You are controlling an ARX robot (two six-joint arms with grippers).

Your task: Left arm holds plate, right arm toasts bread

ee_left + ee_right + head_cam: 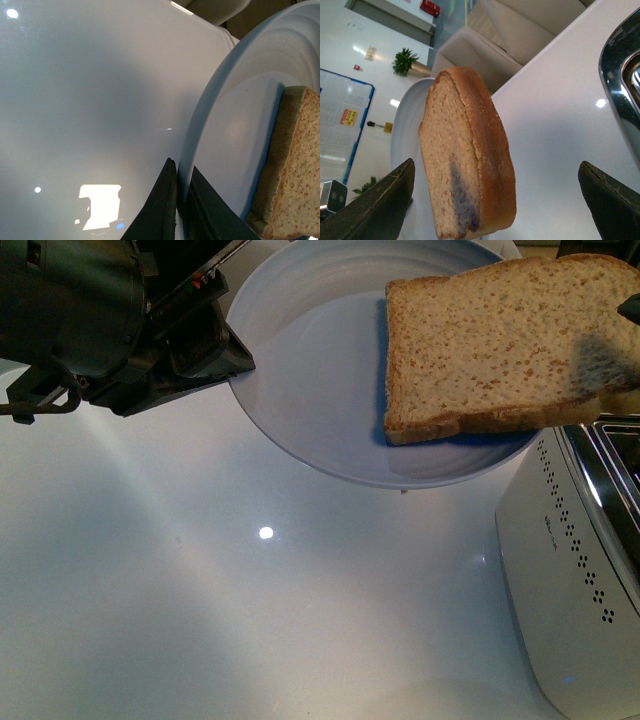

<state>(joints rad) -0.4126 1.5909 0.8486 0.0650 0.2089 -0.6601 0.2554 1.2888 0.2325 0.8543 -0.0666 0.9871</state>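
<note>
White toaster (pixel 570 570) just beside plate (pixel 300 370)

The right gripper (pixel 495 205) has its fingers open, and they do not touch the bread (pixel 465 155). A blurred grey smudge (pixel 600 365) marks the bread beside it. The rim of the plate (pixel 300 370) vanishes between the jaws of the left gripper (pixel 178 172).

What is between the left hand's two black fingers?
The rim of the plate sits there, pinched by the left hand. The left wrist view shows it.
</note>
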